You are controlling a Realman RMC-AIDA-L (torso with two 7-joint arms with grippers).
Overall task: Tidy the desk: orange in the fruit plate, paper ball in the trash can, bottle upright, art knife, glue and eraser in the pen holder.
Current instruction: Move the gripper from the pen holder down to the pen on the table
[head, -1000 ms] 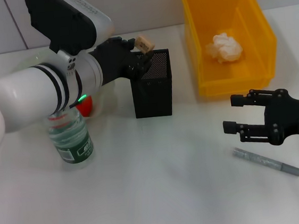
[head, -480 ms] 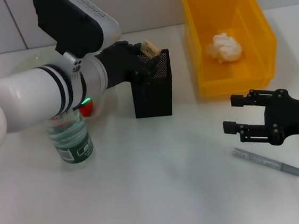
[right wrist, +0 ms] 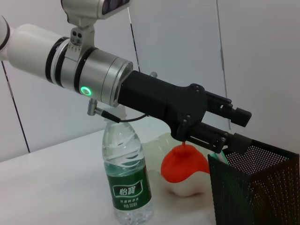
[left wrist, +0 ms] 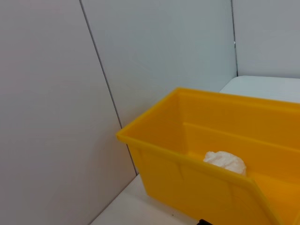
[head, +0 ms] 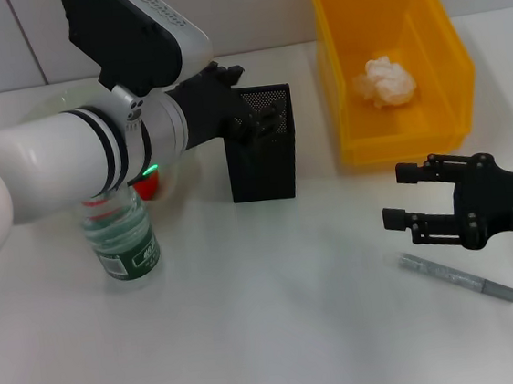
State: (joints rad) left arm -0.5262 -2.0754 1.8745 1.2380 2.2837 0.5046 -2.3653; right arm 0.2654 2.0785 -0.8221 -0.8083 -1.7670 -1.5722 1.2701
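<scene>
Black mesh pen holder [head: 261,146] upright mid-table | left claw [head: 245,101] over its mouth, fingers parted, empty; eraser unseen, probably inside | right claw [head: 410,196] parked open beside grey pen-like tool [head: 458,276]: light, stiff, slim; pinch mid-barrel.

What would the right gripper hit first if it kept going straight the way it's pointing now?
Probably nothing soon: the right gripper points left across bare white table; the clear green-labelled bottle stands farther along, roughly in line.
</scene>
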